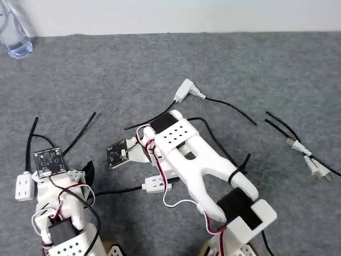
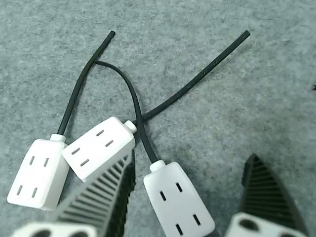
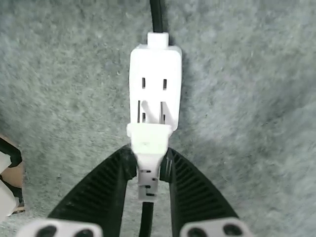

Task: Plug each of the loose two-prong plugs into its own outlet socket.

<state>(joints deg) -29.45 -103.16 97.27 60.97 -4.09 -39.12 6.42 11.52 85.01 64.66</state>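
Outlet sockets (image 1: 24, 186) and plugs (image 1: 315, 166) on grey table (image 1: 160, 58)

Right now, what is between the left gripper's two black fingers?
A white socket block with a black cord lies on the grey carpet inside the open left gripper, as the left wrist view shows.

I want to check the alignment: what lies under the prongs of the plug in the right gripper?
Under the prongs of the plug lies the white outlet socket, flat on grey carpet. The slot pair nearer its cord shows; the prongs mostly cover the other pair.
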